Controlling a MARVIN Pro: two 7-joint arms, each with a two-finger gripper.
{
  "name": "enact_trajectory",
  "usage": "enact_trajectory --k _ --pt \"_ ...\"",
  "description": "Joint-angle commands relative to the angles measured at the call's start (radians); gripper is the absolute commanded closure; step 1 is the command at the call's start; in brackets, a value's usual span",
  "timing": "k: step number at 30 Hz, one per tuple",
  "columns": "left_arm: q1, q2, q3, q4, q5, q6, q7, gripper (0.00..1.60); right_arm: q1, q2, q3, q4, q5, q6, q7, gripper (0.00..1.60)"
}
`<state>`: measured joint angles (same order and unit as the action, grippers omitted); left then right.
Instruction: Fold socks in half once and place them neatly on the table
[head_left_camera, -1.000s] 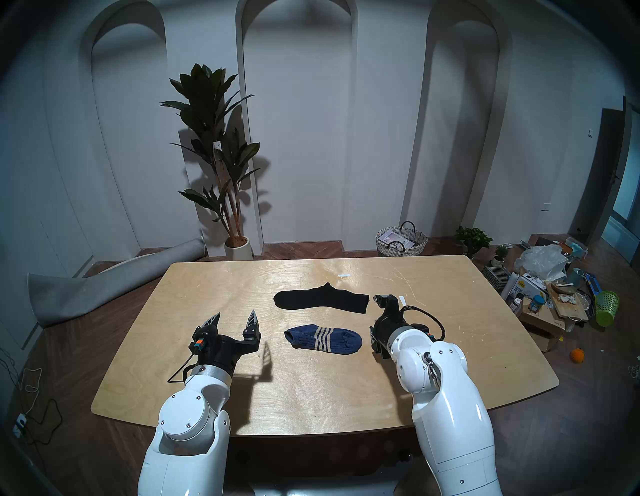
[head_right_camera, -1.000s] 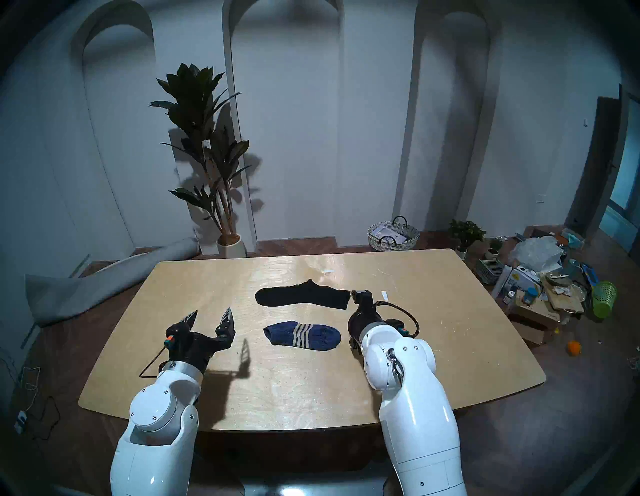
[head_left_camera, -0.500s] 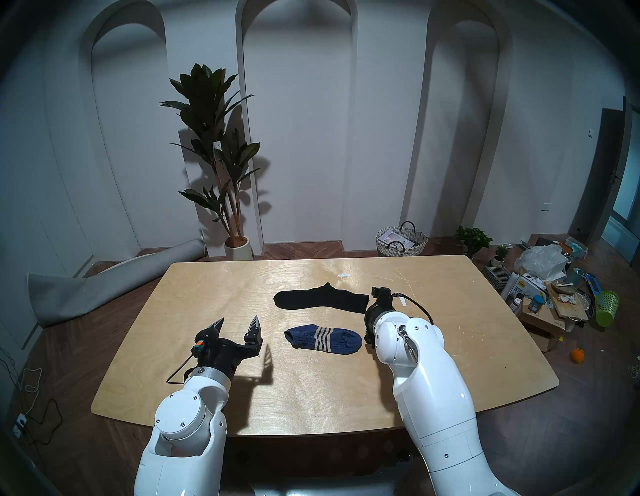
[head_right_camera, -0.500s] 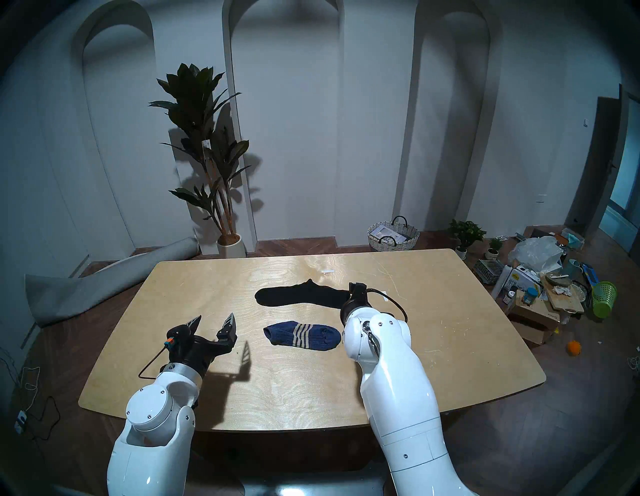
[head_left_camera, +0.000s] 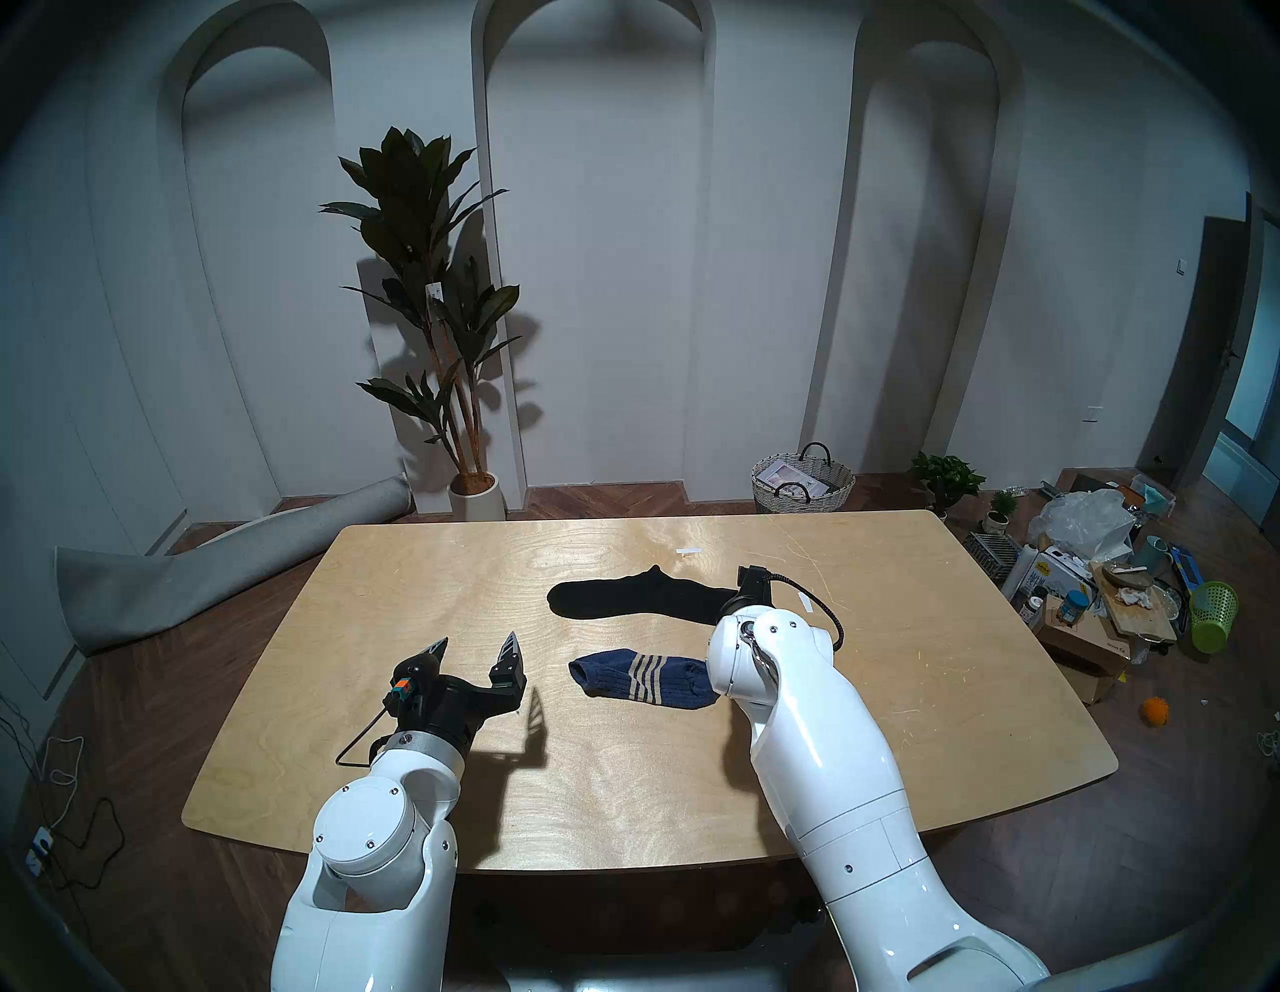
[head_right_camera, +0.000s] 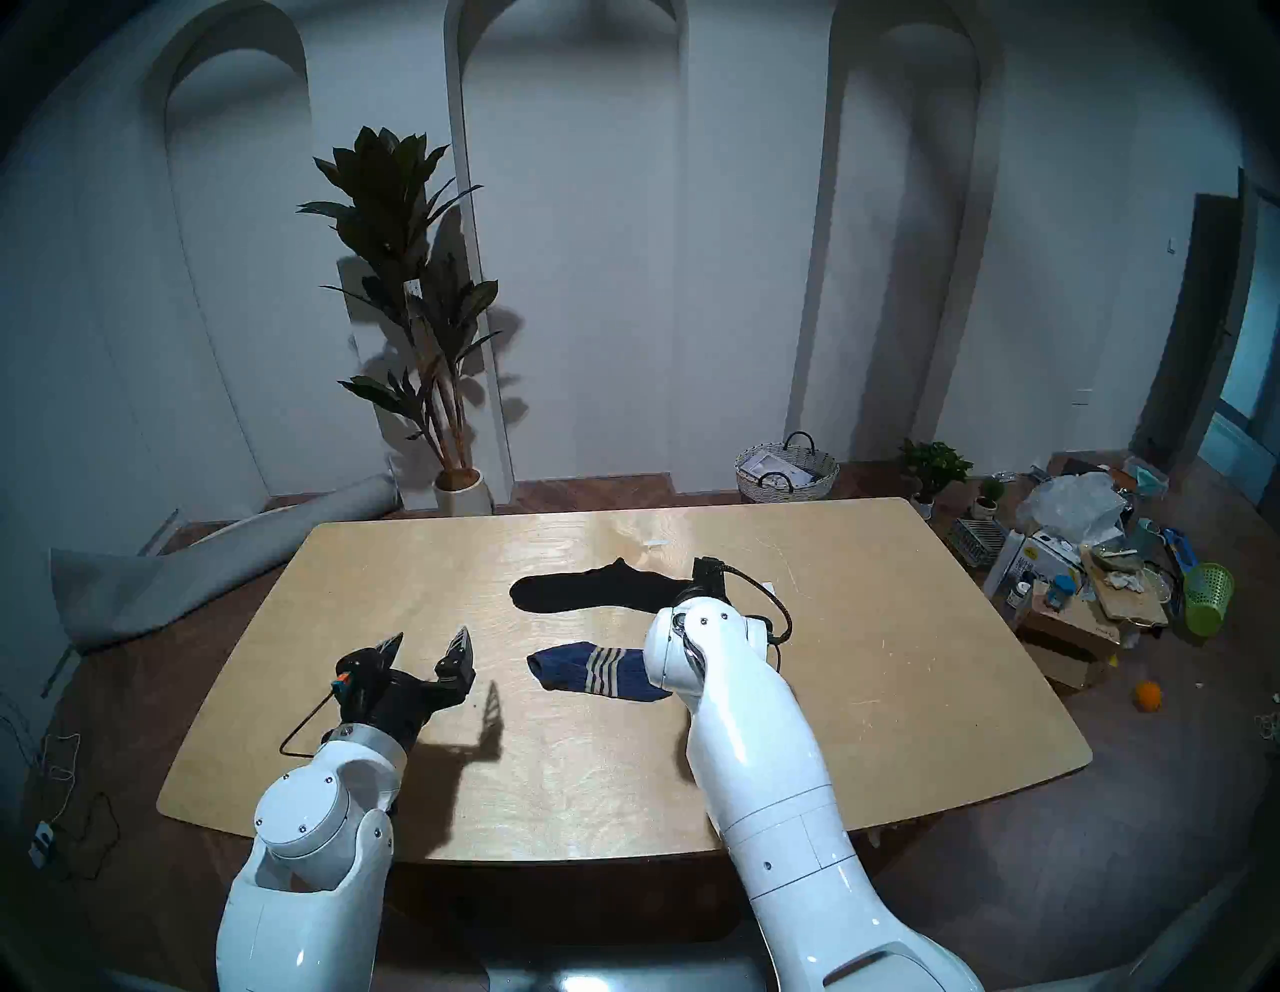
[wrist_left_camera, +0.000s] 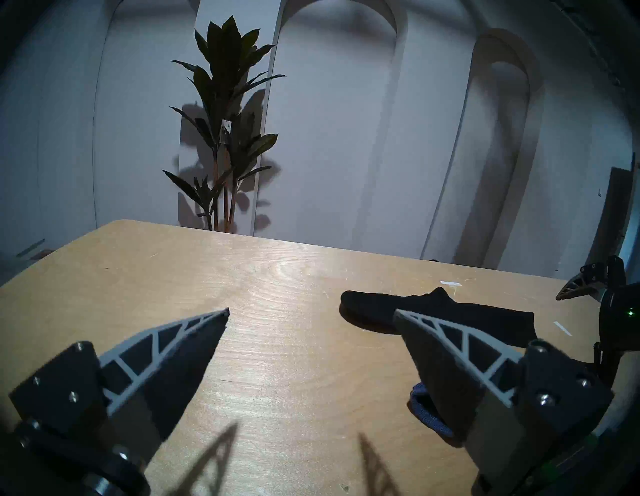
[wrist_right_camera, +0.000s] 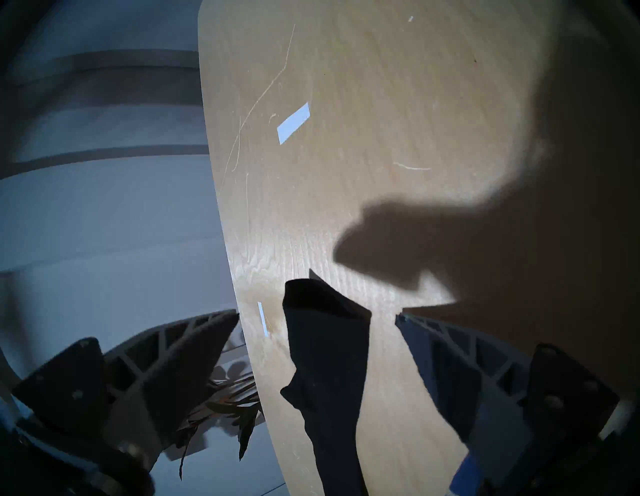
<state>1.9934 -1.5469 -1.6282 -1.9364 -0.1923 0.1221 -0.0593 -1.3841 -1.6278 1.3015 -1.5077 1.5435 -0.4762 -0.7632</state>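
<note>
Birch-plywood table (head_left_camera: 623, 776), pale, grain visible, rounded corners; fills the middle of both head views. White right arm (head_left_camera: 817, 748) reaching in over the near right part of the top, wrist covering the right end of the striped sock. White left arm (head_left_camera: 388, 817) lower left, over the near left part of the top. Black sock (head_left_camera: 637, 597) flat and unfolded, far centre, lying left to right. Navy ribbed sock (head_left_camera: 634, 675) with tan stripes flat and unfolded, nearer than the black one, apart from it. Left gripper (head_left_camera: 478, 648) above bare wood well left of the navy sock, jaws spread wide, empty. Right gripper (wrist_right_camera: 317, 313) above the right end of the black sock, jaws wide apart with that end between them in the wrist view, nothing clamped; contact with the fabric not discernible. White tape strips (wrist_right_camera: 293, 123) on the wood beyond the black sock.
</note>
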Motion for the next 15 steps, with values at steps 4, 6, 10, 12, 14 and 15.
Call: enact_trajectory --k 4,6,10,12,14,15 --pt "-0.016 -0.006 0.004 -0.024 0.007 -0.004 0.014 0.00 0.096 -0.024 -0.012 0.049 -0.032 -0.028 -0.034 0.00" --pt "-0.018 -0.009 0.004 -0.022 0.007 -0.004 0.021 0.00 0.102 -0.023 -0.017 0.063 -0.033 -0.026 -0.025 0.00" --pt "-0.019 -0.010 0.005 -0.020 0.008 -0.005 0.026 0.00 0.106 -0.017 -0.026 0.074 -0.035 -0.019 -0.002 0.00" --pt "-0.021 -0.011 0.005 -0.018 0.008 -0.005 0.029 0.00 0.113 -0.020 -0.027 0.083 -0.033 -0.019 0.000 0.00" --pt "-0.024 -0.012 0.005 -0.015 0.008 -0.004 0.032 0.00 0.123 -0.021 -0.029 0.099 -0.035 -0.022 0.001 0.00" --pt "-0.024 -0.013 0.006 -0.014 0.008 -0.004 0.034 0.00 0.130 -0.022 -0.029 0.110 -0.037 -0.025 0.000 0.00"
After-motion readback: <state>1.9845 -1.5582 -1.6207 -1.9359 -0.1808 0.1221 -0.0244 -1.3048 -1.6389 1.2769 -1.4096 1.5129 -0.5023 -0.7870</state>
